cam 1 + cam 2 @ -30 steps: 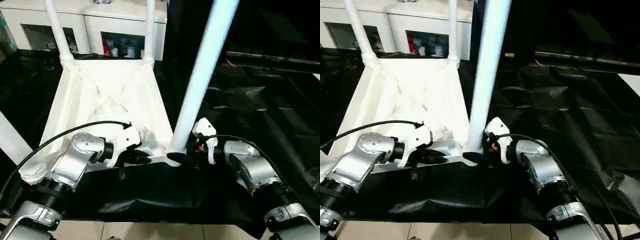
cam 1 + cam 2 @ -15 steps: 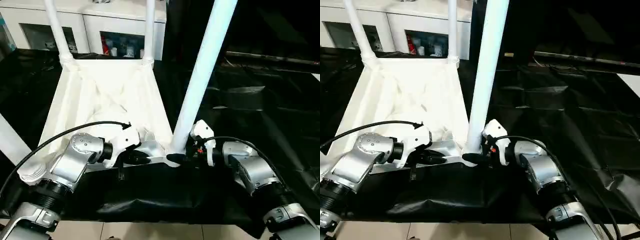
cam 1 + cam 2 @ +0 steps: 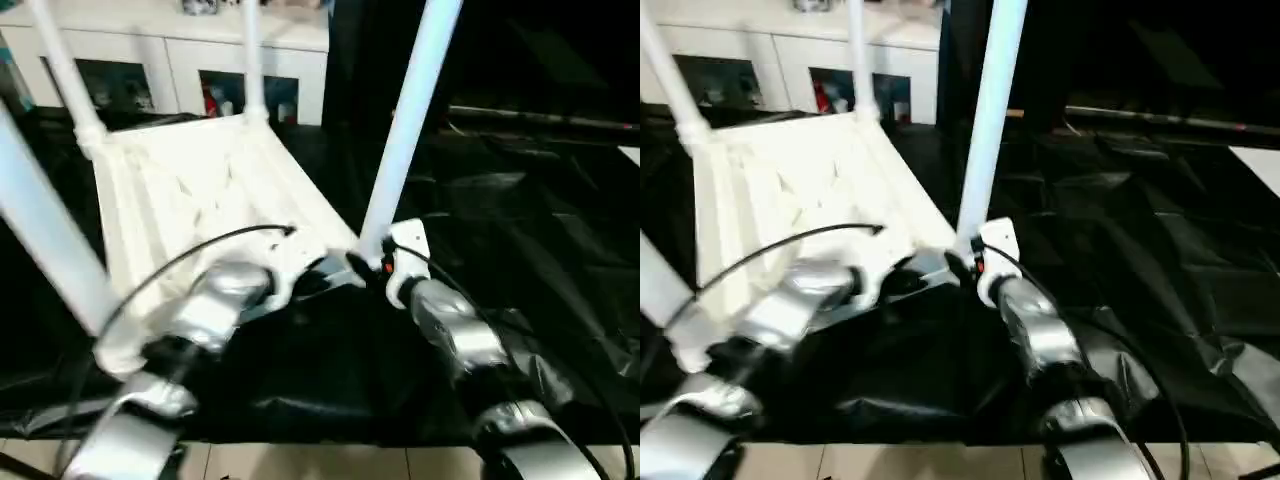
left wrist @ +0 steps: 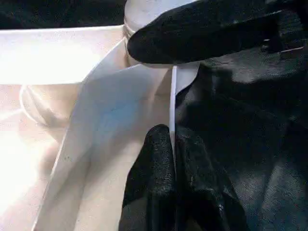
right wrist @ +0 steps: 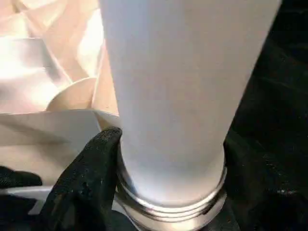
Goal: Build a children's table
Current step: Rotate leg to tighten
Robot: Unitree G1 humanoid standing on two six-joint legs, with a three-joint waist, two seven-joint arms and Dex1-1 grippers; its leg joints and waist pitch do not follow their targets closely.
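Table top (image 3: 190,190) lies upside down on the black surface (image 3: 520,230), ribs up. Four legs stand in the corner sockets: two far, one near left (image 3: 45,235), one near right (image 3: 405,140). Left hand (image 4: 174,159) is pinched on the near rim of the top, steadying it. Right hand (image 5: 144,192) wraps the base of the near-right leg at its socket; threads show there, so it's likely not fully seated. Judging by this, assembly is nearly done: finish that leg, then flip the table upright.

Indoor robot test room or lab: counter (image 3: 540,230) draped in crinkled black sheeting, white glass-door cabinet (image 3: 190,75) with small items behind, tiled floor (image 3: 890,460).
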